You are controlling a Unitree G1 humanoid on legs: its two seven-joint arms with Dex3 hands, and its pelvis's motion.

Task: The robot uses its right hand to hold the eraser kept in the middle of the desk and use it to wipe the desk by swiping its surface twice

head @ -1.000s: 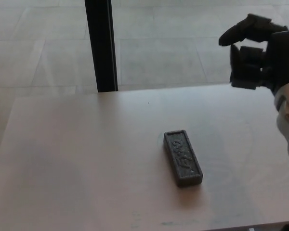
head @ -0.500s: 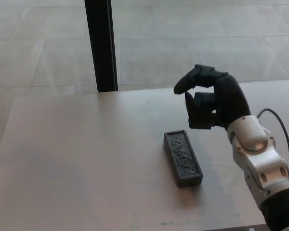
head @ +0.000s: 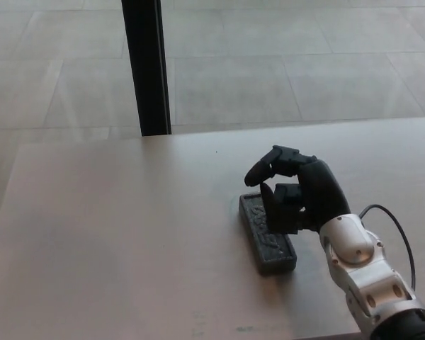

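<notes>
A dark grey block eraser [head: 267,241] lies flat on the pale desk [head: 127,234], its long side running away from me and slightly leftward. My right hand [head: 294,191] hovers over the eraser's far half, coming in from the lower right. Its fingers are curled but apart, thumb and fingers arched above the block, holding nothing. The hand hides part of the eraser's right edge. My left hand does not show.
A black vertical post [head: 146,67] stands behind the desk's far edge. Beyond it lies a tiled floor [head: 304,64]. A black cable [head: 397,230] loops off my right wrist. The desk's near edge runs along the picture bottom.
My right hand has come down and to the left, from the upper right corner to just above the eraser's far half. The eraser has not moved.
</notes>
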